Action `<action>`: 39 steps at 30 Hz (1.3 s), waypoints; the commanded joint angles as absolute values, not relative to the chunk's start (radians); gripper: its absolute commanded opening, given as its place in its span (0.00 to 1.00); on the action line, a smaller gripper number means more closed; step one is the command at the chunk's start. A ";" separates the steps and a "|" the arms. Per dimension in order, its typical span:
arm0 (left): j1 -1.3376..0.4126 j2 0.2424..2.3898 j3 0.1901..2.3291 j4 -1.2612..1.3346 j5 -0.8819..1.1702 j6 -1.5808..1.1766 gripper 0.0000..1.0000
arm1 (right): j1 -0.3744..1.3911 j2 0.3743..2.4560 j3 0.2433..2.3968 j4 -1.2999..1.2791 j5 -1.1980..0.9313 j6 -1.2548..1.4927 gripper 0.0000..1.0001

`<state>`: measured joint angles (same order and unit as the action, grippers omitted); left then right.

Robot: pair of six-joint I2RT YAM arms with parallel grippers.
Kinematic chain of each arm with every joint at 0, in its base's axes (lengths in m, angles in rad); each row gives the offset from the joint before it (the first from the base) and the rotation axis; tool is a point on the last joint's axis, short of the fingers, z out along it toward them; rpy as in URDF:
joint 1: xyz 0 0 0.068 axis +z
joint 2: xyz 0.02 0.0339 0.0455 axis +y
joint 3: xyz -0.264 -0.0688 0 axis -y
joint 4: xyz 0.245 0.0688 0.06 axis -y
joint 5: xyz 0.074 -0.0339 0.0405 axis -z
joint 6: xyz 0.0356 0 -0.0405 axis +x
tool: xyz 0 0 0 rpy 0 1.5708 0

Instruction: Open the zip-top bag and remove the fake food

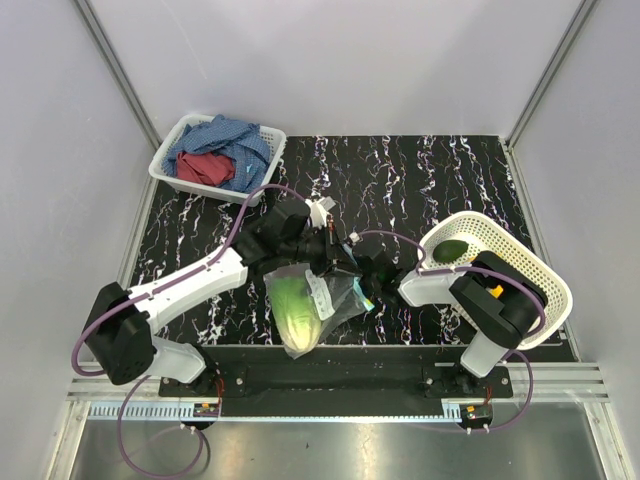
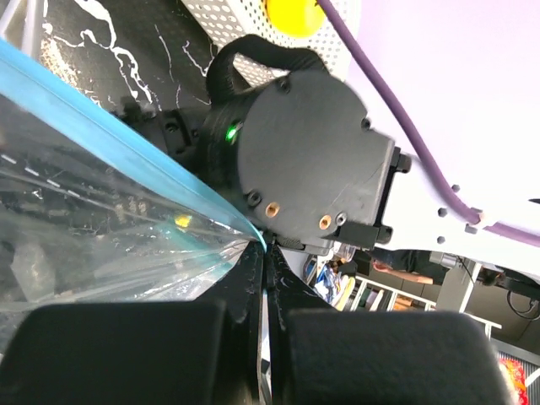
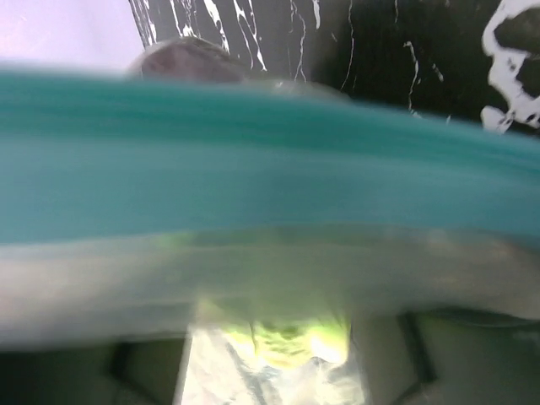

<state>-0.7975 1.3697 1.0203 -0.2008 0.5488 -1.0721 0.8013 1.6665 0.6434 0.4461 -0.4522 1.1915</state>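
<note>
The left gripper (image 2: 266, 261) is seen with its fingers pressed together on a corner of the bag (image 1: 335, 300), right where the teal zip strip (image 2: 126, 148) ends. The right gripper (image 1: 368, 280) is held just beside it, at the same end of the bag's mouth. In the right wrist view the strip is stretched across the whole picture, blurred and very close, so it cannot be told whether those fingers are apart or clamped on it.

From the two grippers the clear plastic is spread toward the near edge of the table (image 1: 420, 180), with a white label (image 1: 318, 295) on its upper face. A light-green lettuce (image 1: 295, 310) is enclosed in the bag.

To the right, a white oval basket (image 1: 540, 270) is placed beside the right arm; a dark green piece (image 1: 452, 250) is lying in it, and a yellow piece (image 2: 295, 13) is glimpsed there in the left wrist view. At the far left corner, a blue cloth (image 1: 235, 140) and a red cloth (image 1: 205, 168) are piled in a rectangular basket (image 1: 165, 165).
</note>
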 commanded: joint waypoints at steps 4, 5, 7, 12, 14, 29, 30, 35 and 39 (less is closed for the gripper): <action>-0.784 1.276 1.054 -0.274 0.560 -0.985 0.30 | 0.822 1.637 0.646 0.497 -0.397 1.275 0.27; -0.769 1.263 1.066 -0.300 0.551 -0.939 0.34 | 0.821 1.629 0.647 0.489 -0.402 1.281 0.19; -0.744 1.214 1.074 -0.377 0.523 -0.885 0.48 | 0.821 1.605 0.652 0.457 -0.402 1.285 0.12; -0.641 1.088 1.040 -0.485 0.541 -0.773 0.84 | 0.798 1.583 0.644 0.457 -0.489 1.240 0.00; -0.557 1.013 1.011 -0.518 0.554 -0.767 0.85 | 0.769 1.574 0.638 0.463 -0.528 1.209 0.00; -0.167 1.067 0.606 -0.178 0.781 -0.893 0.73 | 0.655 1.430 0.581 0.430 -0.798 1.115 0.00; -0.166 1.084 0.618 -0.220 0.788 -0.867 0.72 | 0.646 1.424 0.580 0.428 -0.801 1.117 0.00; -0.166 1.101 0.638 -0.314 0.769 -0.755 0.67 | 0.620 1.410 0.563 0.426 -0.830 1.115 0.00; -0.167 1.065 0.571 -0.221 0.824 -0.828 0.58 | 0.618 1.404 0.557 0.426 -0.827 1.115 0.00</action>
